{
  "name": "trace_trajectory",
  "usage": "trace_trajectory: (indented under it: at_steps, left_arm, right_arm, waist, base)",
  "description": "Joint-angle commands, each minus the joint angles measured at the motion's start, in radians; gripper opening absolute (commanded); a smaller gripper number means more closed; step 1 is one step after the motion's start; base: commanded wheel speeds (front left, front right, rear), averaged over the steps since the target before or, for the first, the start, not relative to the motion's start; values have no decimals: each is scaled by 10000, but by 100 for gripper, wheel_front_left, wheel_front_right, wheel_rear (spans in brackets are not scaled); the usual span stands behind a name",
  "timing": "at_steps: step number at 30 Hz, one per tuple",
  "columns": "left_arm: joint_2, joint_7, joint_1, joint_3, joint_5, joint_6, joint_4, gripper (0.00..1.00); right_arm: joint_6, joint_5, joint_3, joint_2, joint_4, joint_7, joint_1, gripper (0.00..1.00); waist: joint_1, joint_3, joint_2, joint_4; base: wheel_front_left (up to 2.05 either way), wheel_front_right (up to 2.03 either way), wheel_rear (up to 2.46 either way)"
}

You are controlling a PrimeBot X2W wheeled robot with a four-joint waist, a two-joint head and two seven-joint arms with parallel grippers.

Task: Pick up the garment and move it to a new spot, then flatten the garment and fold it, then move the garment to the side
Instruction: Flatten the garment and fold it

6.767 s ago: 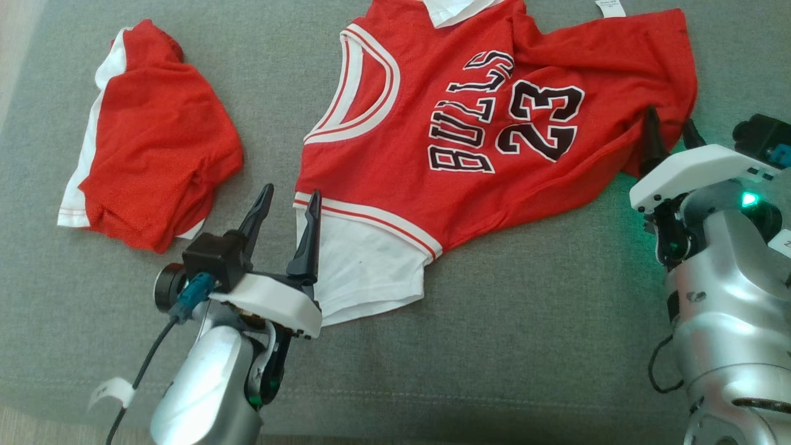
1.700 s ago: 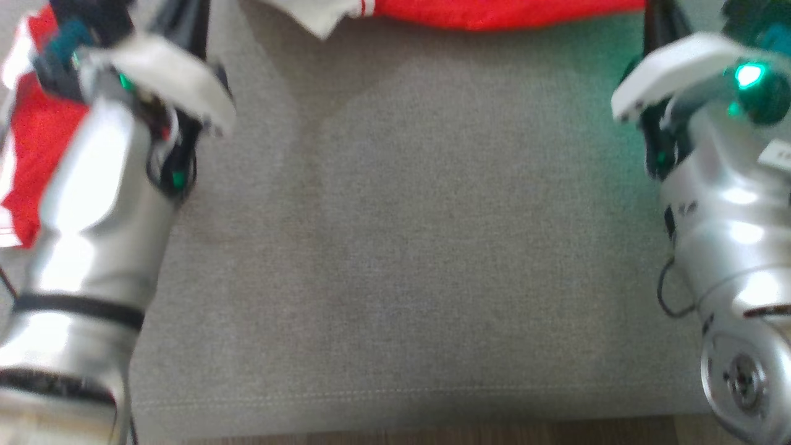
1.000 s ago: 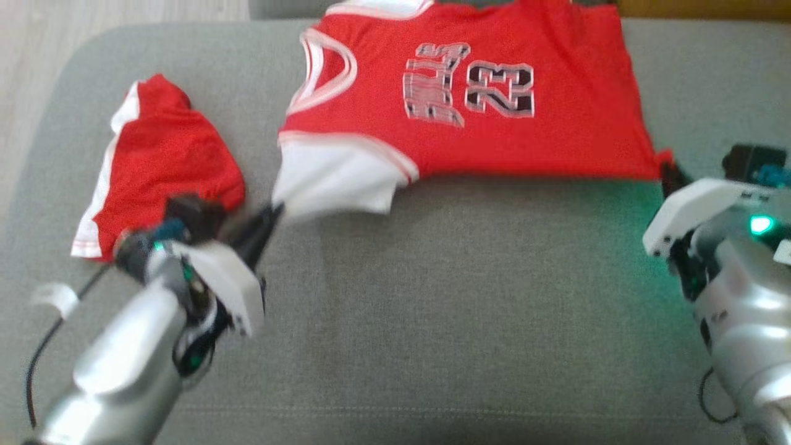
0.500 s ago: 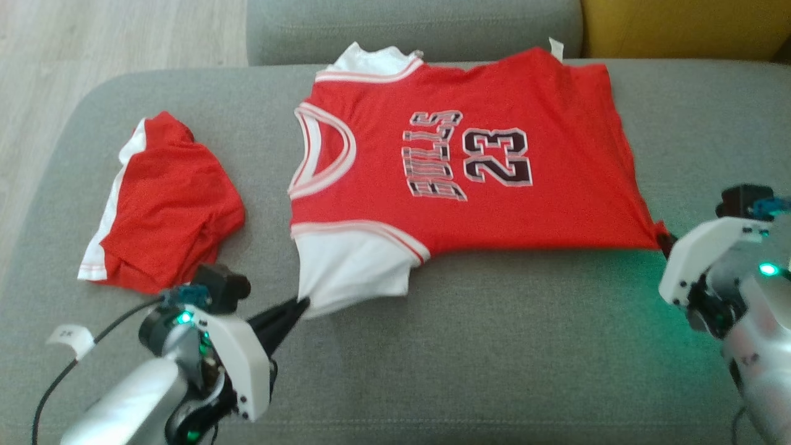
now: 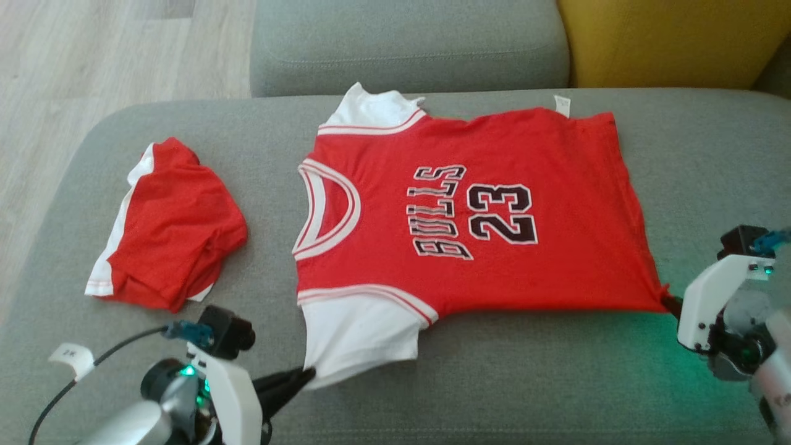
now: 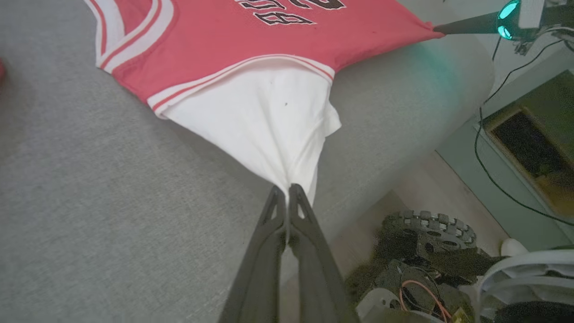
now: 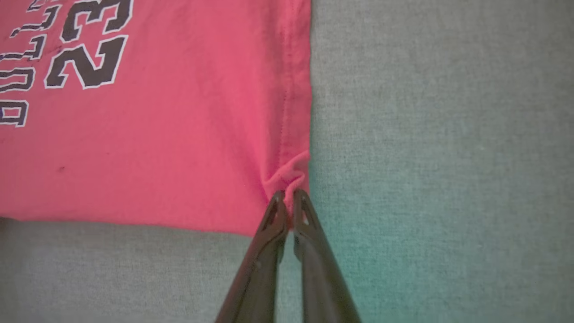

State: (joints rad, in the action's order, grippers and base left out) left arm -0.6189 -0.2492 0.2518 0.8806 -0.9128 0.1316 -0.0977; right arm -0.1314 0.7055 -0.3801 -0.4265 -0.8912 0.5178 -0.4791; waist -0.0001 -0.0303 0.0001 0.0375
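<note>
While the whole head picture has slid down since half a second ago, which I put down to the camera tilting and not to the things, the jersey (image 5: 469, 210) now lies flatter on the sofa seat (image 5: 525, 383) than it did then, its near edge pulled straighter, front up with the lettering and number showing. Nearly seven seconds back it was rumpled and my left end effector (image 5: 307, 372) stood wide beside the white sleeve (image 5: 358, 334); now its fingers are pinched together on that sleeve's corner. The right end effector (image 5: 670, 303) is clamped on the near corner of the hem at the far right. A second red garment (image 5: 173, 247), bunched with white trim, sits left of the jersey, apart from it. Behind are a grey back cushion (image 5: 408, 43), a yellow cushion (image 5: 667, 37) and wooden floor (image 5: 93, 49). Nothing lies on the jersey or between the two arms. From the left wrist, the sleeve is drawn into a taut point at the closed fingertips, lifted off the seat, and the other arm's dark fingers hold the red corner at the top right; my wheeled base (image 6: 430, 229) and a cable (image 6: 493, 170) show past the seat edge. From the right wrist, the hem corner puckers where the closed fingers grip it, with bare grey fabric to its right.
</note>
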Motion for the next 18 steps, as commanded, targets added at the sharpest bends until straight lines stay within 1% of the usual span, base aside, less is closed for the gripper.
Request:
trace_trajectory:
  at_steps: [1,6,8,12,18]
  left_arm:
    - [-481,-73,337,-424,-116,-14,355,0]
    - [-776,-513,54,-370,-519,-71,912,0]
    - [-846,-583,6,-383,-611,-95,1070,0]
    - [-916,-536,153,-509,-586,-143,1282,0]
    - [-923,-279,702,-951,-541,-233,1359,0]
  right_arm:
    - [7,90,-88,-355,370,173,-38,0]
    - [7,313,25,-520,1131,1263,422,0]
    - [7,294,158,-584,1386,1460,524,0]
    - [7,110,498,-626,1849,1546,547,0]
    - [7,-459,1122,-349,2230,1597,191,0]
  waist:
    - [1,-31,-1,-22]
    - [1,-65,-1,-76]
    - [1,-51,-1,-90]
    - [1,27,-1,-107]
    - [1,280,-1,-198]
  base:
    - [0,0,0]
    - [0,0,0]
    - [0,0,0]
    - [0,0,0]
    - [0,0,0]
